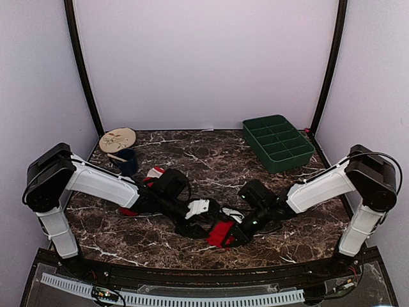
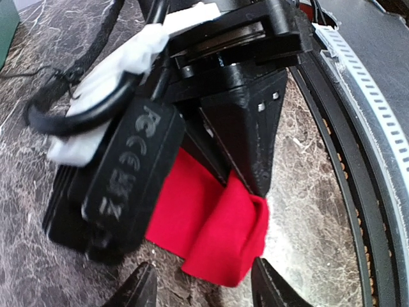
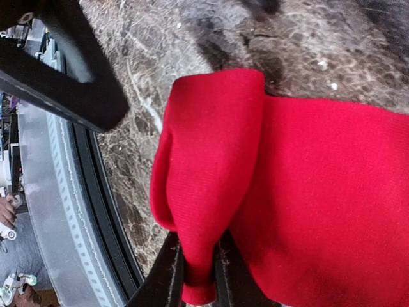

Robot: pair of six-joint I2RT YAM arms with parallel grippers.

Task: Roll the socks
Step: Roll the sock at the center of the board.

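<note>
A plain red sock (image 1: pixel 221 234) lies near the table's front edge, its end folded over (image 2: pixel 220 224). My right gripper (image 3: pixel 199 281) is shut on a fold of this sock (image 3: pixel 211 173), and in the top view it (image 1: pixel 236 233) sits at the sock's right side. My left gripper (image 2: pixel 204 289) is open, one fingertip on each side of the folded end without pinching it; from above it (image 1: pixel 208 221) is just left of the sock. The other sock, with a white-and-pink cuff (image 1: pixel 154 172), lies partly under the left arm.
A green compartment tray (image 1: pixel 278 142) stands at the back right. A round wooden disc (image 1: pixel 117 139) and a dark blue cup (image 1: pixel 128 161) are at the back left. The black front rail (image 2: pixel 358 160) runs close by the grippers.
</note>
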